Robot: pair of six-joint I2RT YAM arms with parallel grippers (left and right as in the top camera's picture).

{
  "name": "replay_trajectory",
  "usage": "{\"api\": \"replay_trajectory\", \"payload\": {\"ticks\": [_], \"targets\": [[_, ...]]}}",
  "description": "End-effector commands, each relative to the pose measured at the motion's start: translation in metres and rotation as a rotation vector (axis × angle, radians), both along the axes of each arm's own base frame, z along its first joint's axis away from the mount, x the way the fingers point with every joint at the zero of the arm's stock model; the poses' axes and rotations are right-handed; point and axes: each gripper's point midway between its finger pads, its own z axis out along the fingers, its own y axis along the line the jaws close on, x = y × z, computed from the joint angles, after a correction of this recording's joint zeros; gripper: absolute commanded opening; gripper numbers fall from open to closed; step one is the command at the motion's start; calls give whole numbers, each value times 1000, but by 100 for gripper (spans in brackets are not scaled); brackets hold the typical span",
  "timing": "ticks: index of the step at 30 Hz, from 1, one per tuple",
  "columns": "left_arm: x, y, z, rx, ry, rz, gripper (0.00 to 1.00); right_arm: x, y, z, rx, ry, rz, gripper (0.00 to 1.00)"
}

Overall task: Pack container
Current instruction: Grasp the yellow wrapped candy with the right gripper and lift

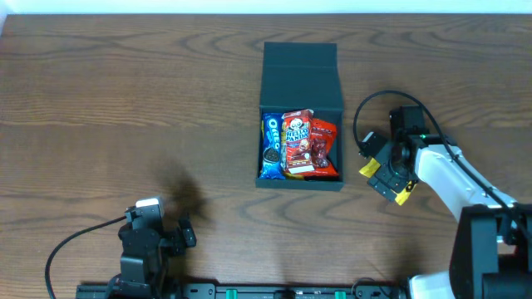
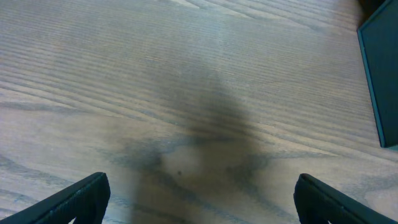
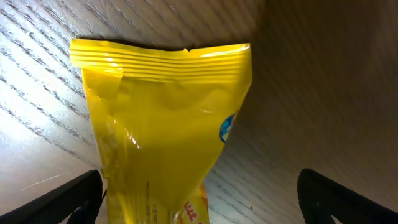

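Note:
The dark teal container (image 1: 300, 71) stands open at the table's middle, lid flipped back. Inside lie a blue Oreo packet (image 1: 271, 146), a Hello Panda packet (image 1: 297, 141) and a red packet (image 1: 322, 148). To its right a yellow snack packet (image 3: 163, 124) lies on the table under my right gripper (image 1: 387, 170), whose open fingers straddle it; the packet sits close to the left finger (image 3: 74, 202) and apart from the other. My left gripper (image 1: 184, 234) hovers open over bare wood near the front edge, and the container's corner (image 2: 380, 74) shows at the right of its view.
Black cables loop from both arms: one (image 1: 79, 237) by the left arm, one (image 1: 366, 112) above the right wrist. The right arm's white link (image 1: 449, 178) stretches toward the front right corner. Wood-grain table (image 1: 125, 108) surrounds everything.

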Motion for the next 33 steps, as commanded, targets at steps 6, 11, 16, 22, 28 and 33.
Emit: {"api": "replay_trajectory", "payload": {"ticks": [6,11,16,22,28,33], "targets": [[-10,2,-11,15,60,-2,95,7,1,-8,-5,7,19,99],[-10,2,-11,14,60,-3,95,9,1,-7,-9,0,18,84],[-10,2,-11,14,60,-3,95,9,1,-7,-7,0,13,63],[-10,2,-11,15,60,-2,95,8,1,-7,-7,0,12,51],[-10,2,-11,14,60,-3,95,9,1,-7,-3,-1,3,43],[-10,2,-11,15,60,-2,95,9,2,-7,4,-7,-31,39]]}}
